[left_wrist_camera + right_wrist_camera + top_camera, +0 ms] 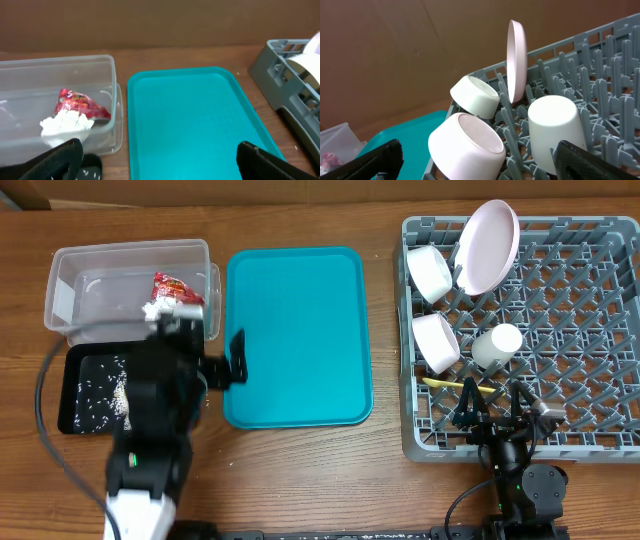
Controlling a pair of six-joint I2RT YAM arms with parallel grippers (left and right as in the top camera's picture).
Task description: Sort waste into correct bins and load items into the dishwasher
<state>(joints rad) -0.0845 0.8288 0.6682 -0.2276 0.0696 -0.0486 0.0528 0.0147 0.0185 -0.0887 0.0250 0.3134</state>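
Wooden tabletop (300, 470) fills the overhead view, with a flat teal tray (300, 300) lying bare at its centre. Toward 10 o'clock sits the clear tub (70, 270), holding the red wrapper (177, 286) with the white napkin (157, 310) touching it on its 7 o'clock side. Just beside the tub, at 8 o'clock, the black tray (80, 370) carries scattered rice grains (112, 392). The left gripper (160, 157) hovers where tub and teal tray meet, its jaws spread wide and empty. At 3 o'clock stands the grey dish rack (590, 360). The pink plate (488, 245) stands on edge near the rack's 11 o'clock corner, with the upper bowl (430, 272) tipped on its side just beside it. The lower bowl (437, 342) is tipped likewise at the rack's 9 o'clock edge, and the white cup (497, 345) sits among the pegs next to it. The yellow spoon (448, 383) lies flat at the lower bowl's 6 o'clock. The right gripper (494, 412) hangs over the rack's 7 o'clock area, jaws apart, gripping nothing.
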